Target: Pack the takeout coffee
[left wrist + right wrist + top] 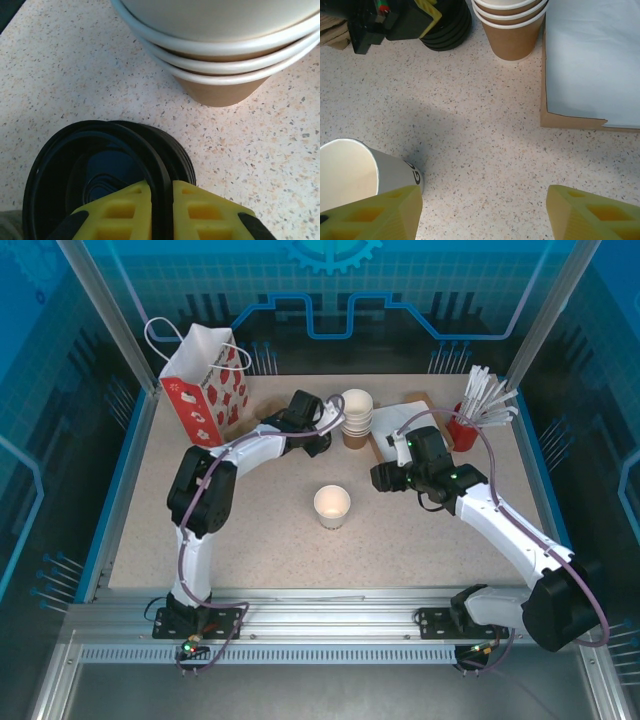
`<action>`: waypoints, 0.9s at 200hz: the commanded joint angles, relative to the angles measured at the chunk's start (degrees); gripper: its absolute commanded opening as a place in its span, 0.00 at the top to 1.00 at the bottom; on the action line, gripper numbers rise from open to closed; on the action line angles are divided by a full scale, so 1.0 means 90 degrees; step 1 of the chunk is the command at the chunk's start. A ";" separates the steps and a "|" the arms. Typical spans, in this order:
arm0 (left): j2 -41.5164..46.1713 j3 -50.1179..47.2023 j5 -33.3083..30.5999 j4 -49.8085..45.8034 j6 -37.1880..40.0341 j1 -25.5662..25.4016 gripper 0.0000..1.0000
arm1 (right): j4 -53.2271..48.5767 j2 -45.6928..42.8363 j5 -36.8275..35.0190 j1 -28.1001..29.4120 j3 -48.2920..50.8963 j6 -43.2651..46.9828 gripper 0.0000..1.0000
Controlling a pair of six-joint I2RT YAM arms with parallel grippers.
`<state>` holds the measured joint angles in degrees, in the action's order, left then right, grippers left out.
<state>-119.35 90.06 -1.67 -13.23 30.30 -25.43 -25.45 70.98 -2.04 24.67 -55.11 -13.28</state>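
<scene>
Between the yellow fingers [125,210] of the left gripper [162,192] sits the thin rim of a black lid [75,165]. One finger is inside the lid and the other outside, and the jaws are closed narrow on the rim. This lid lies on top of a lid stack [447,27] and is a little shifted from the lids under it. A stack of paper cups [220,55] stands just beside the lids on the speckled table [65,65].

The takeout coffee [332,506] stands apart from all this, upright in the middle of the table, and its mouth has no lid yet. The right gripper [485,195] hovers near it with the jaws wide and nothing between them; the cup is at the side of its left finger. A box with white paper [590,60] lies to the right, and the paper bag [205,390] stands at the far left corner.

Several things could go wrong, in my judgement. The hold is only on an edge, so the lid may turn or slip out when it is lifted. The lids are nested, so a second one may come up together with the first. A sideways move may push the stack of paper cups. The open cup is light, and a touch from the right gripper's finger may tip it.
</scene>
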 commanded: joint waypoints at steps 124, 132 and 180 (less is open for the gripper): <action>0.4927 -0.3281 0.2379 0.2568 -0.7261 0.0052 0.84 | 0.0359 -0.0328 0.2293 0.0164 -0.0838 0.0054 0.29; 0.5103 -0.3385 0.2558 0.2671 -0.7641 0.0054 0.84 | 0.0618 -0.0329 0.2787 0.0099 -0.0810 0.0018 0.28; 0.5632 -0.3903 0.3225 0.3246 -0.9581 0.0043 0.89 | 0.2662 -0.0154 0.4391 0.0056 -0.0264 -0.0879 0.00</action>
<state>-71.46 57.69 21.93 8.62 -40.75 -25.23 -14.63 68.58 27.44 25.71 -60.42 -16.03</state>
